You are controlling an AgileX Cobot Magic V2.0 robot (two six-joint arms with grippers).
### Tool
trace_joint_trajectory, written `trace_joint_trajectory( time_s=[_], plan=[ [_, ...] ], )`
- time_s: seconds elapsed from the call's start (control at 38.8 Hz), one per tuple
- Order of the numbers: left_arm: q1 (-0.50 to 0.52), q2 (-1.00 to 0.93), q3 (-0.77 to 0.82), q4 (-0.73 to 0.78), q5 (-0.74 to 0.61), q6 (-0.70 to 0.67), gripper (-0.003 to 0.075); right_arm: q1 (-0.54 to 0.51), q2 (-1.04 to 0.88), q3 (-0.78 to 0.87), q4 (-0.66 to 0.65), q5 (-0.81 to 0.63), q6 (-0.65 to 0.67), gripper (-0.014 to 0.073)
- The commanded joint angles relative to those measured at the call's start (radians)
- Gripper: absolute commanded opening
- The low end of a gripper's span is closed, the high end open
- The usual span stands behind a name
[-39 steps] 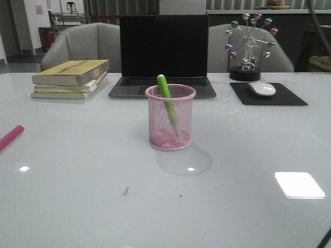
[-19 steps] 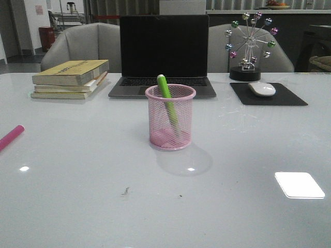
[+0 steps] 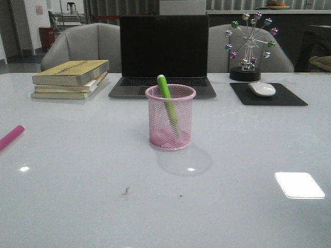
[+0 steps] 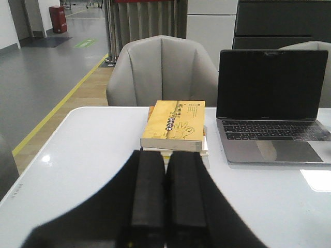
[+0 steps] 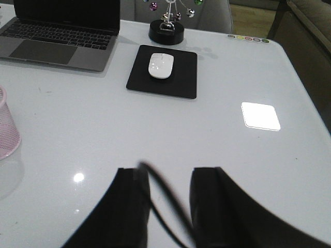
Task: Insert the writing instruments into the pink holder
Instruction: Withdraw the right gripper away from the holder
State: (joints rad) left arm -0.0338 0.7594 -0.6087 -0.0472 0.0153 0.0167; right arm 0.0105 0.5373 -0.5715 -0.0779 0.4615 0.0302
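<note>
The pink mesh holder [image 3: 170,117] stands mid-table, in front of the laptop. The lime green pen [image 3: 166,101] leans inside it, its top poking above the rim. The hot pink pen [image 3: 10,138] lies on the table at the far left edge, partly cut off. Neither gripper shows in the front view. My left gripper [image 4: 165,157] is shut with nothing between its fingers, held above the table facing the yellow books. My right gripper [image 5: 169,173] is open and empty above bare table; the holder's edge [image 5: 7,129] shows off to one side of it.
A stack of yellow books [image 3: 71,77] sits at the back left and a dark laptop [image 3: 163,57] behind the holder. A white mouse [image 3: 262,89] on a black pad [image 3: 289,97] and a ferris-wheel ornament [image 3: 250,46] are at the back right. Grey chairs stand beyond the table.
A dark arm part at the bottom right corner of the front view has left the picture. The holder and pens have not moved.
</note>
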Motion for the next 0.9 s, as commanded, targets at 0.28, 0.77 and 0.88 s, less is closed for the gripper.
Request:
trace_joint_trajectory(
  time_s=[0.28,0.77,0.88],
  plan=[
    [0.002,-0.009,-0.042,-0.002,0.029,-0.005,0.0259,-0.006,-0.002,-0.026,-0.014,-0.079,0.002,0.0337],
    [0.002,0.262,-0.367,0.000,0.218,-0.005,0.0395,-0.006,-0.002,-0.025,-0.014,-0.063,0.002,0.0337],
    [0.002,0.368,-0.444,0.000,0.301,-0.005,0.0395,-0.006,-0.002,-0.025,-0.014,-0.063,0.002,0.0337]
  ],
)
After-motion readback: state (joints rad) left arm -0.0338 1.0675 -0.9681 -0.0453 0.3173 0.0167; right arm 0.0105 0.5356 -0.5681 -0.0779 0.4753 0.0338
